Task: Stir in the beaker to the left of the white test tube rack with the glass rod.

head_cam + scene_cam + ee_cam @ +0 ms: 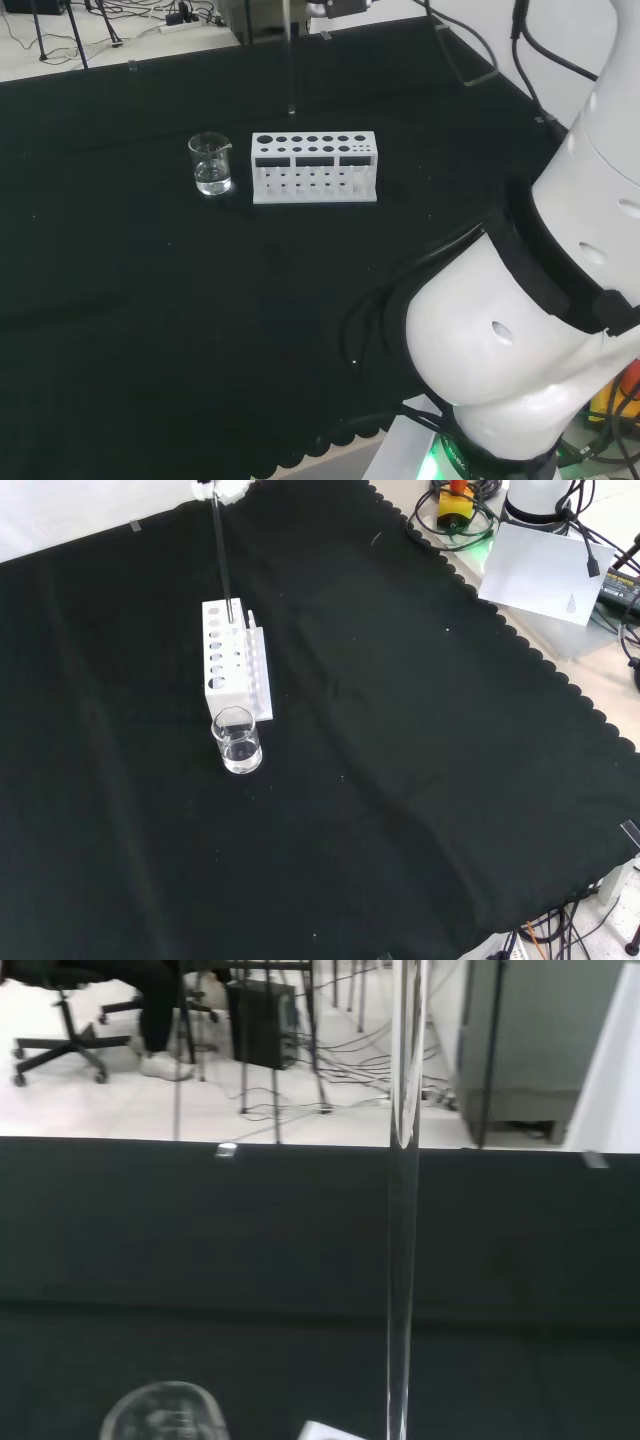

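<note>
Right up close in the wrist view, the glass rod [403, 1210] hangs upright above the black cloth [250, 1230]. From the front, the hand [222, 488] grips its top, rod tip over the white test tube rack [232, 660]. Beaker [237, 741] stands just beside the rack, holding clear liquid.

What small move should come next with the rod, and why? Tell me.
Probably carry the rod sideways until it hangs over the beaker, then lower it. The rod hangs upright with its tip at the far end of the rack in the front view, while the beaker stands at the rack's near end.
</note>
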`<act>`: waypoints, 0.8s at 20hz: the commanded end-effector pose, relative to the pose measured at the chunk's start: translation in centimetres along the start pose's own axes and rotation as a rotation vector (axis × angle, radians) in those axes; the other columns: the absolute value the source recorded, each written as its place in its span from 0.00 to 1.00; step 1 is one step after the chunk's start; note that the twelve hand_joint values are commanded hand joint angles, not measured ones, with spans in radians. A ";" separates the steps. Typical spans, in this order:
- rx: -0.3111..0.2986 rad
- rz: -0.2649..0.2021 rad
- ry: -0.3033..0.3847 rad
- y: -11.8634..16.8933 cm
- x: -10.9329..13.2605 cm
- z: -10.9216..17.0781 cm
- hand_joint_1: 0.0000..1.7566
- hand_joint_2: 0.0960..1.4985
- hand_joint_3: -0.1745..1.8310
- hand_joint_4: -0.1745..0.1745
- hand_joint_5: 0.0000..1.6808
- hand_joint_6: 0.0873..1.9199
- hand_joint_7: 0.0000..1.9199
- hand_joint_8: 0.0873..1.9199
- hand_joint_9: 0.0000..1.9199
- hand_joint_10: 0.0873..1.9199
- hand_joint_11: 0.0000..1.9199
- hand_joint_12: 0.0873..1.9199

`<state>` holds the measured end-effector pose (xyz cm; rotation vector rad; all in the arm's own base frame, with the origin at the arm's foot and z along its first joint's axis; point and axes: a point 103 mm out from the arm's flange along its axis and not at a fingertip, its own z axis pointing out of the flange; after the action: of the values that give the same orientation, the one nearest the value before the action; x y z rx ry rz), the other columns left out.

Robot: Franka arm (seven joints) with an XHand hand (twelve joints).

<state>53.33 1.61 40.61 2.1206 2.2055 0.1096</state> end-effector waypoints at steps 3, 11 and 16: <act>0.013 -0.124 0.031 2.4 5.3 1.2 0.73 0.70 0.09 0.00 0.62 0.27 0.58 0.56 0.88 0.34 0.72 0.41; 0.022 -0.169 0.047 4.4 7.5 3.0 0.73 0.70 0.09 0.00 0.62 0.27 0.58 0.56 0.88 0.34 0.72 0.41; 0.032 -0.183 0.059 5.7 8.3 4.2 0.73 0.70 0.09 0.00 0.62 0.27 0.58 0.56 0.88 0.34 0.72 0.41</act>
<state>57.69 8.50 37.70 1.9742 2.3982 0.1149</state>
